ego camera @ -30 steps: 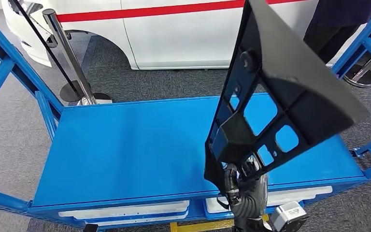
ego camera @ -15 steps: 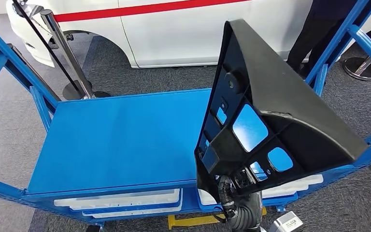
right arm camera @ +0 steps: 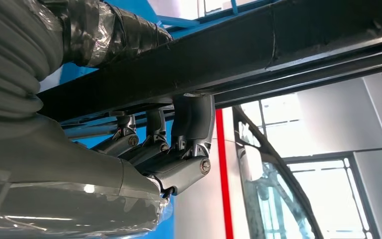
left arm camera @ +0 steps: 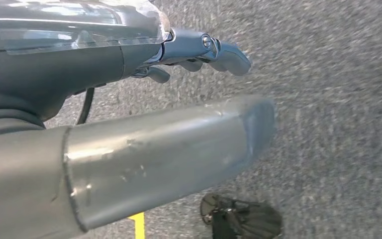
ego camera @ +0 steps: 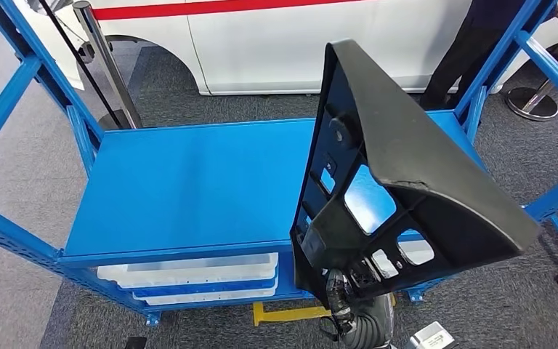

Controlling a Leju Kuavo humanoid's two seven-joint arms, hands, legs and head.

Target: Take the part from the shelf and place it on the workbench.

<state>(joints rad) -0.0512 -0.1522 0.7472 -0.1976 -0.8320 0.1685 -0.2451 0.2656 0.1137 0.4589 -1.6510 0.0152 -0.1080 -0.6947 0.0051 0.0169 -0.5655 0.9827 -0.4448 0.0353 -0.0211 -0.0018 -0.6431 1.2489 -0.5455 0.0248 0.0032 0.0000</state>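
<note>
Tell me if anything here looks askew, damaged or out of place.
Nothing looks damaged or spilled. The black part stands nearly upright, leaning slightly, gripped at its lower end by the right hand in front of the blue shelf, not yet set down. The left hand hangs empty over the carpet.

I see the part as matt black moulded plastic. The shelf looks like smooth blue painted metal. Beneath it, the floor is rough grey carpet. My left hand has dull grey metal fingers.
</note>
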